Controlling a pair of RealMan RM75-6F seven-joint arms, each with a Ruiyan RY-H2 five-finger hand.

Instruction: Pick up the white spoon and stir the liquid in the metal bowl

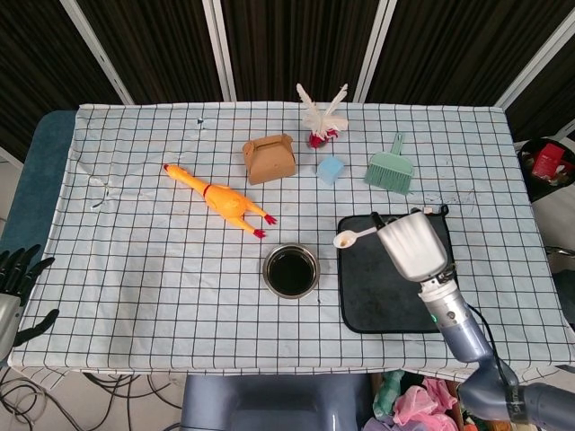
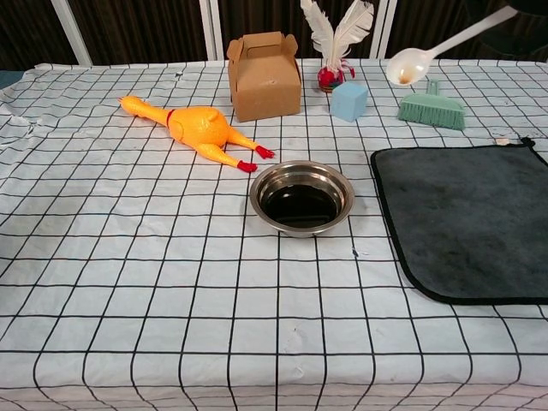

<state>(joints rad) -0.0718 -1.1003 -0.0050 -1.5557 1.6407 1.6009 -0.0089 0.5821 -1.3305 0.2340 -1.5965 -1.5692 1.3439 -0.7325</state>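
Note:
My right hand (image 1: pixel 411 245) holds the white spoon (image 1: pixel 353 237) by its handle, raised well above the dark mat (image 1: pixel 395 296). The spoon's bowl (image 2: pixel 406 67) points left, toward the metal bowl, and carries a small brown stain. The metal bowl (image 1: pixel 291 271) of dark liquid (image 2: pixel 300 205) stands on the checked cloth left of the mat. In the chest view the spoon shows at the top right; the hand is partly out of frame. My left hand (image 1: pixel 16 274) hangs off the table's left edge with fingers spread, holding nothing.
A rubber chicken (image 1: pixel 222 201) lies left of the bowl. Along the back stand a cardboard box (image 1: pixel 269 159), a feather toy (image 1: pixel 321 117), a blue cube (image 1: pixel 331 169) and a green brush (image 1: pixel 391 168).

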